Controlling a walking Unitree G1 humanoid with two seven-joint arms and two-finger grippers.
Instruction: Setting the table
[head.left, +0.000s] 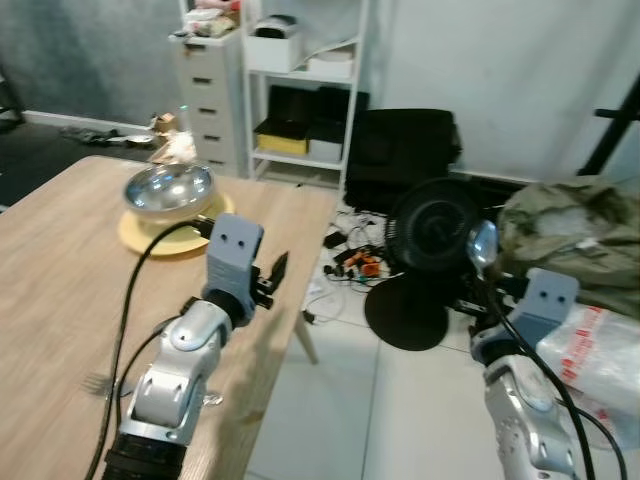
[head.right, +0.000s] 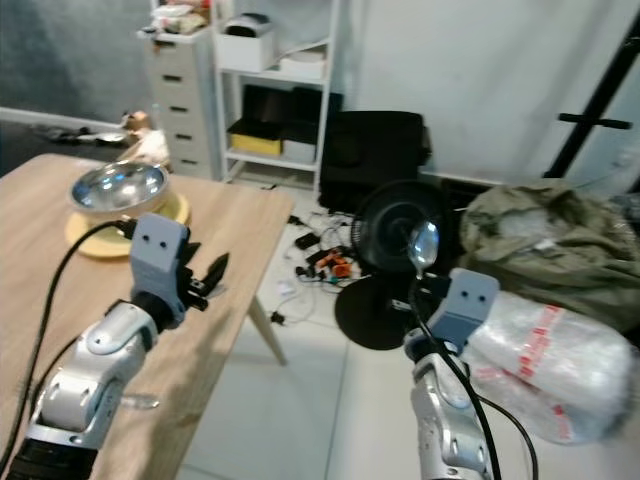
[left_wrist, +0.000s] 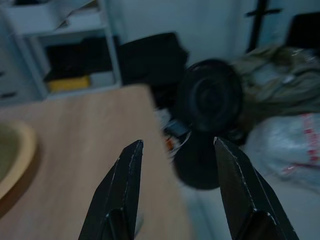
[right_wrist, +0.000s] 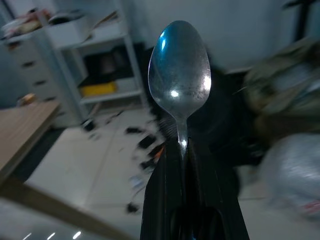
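Currently right gripper (right_wrist: 186, 150) fingers clamping spoon (right_wrist: 180, 75) upright, off counter (head.left: 60, 300) over floor. Left gripper (left_wrist: 175, 165) fingers gaping, holding nothing. Advising: swing spoon over counter, lay beside bowl (head.left: 168, 188) on plate (head.left: 150, 238).

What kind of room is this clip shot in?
Probably a lived-in room of a home, doubling as dining and storage space: a wooden table with a metal bowl, a white shelf unit, and a floor fan.

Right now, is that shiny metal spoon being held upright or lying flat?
Upright: the shiny metal spoon has its bowl pointing up, its handle pinched in the right tool.
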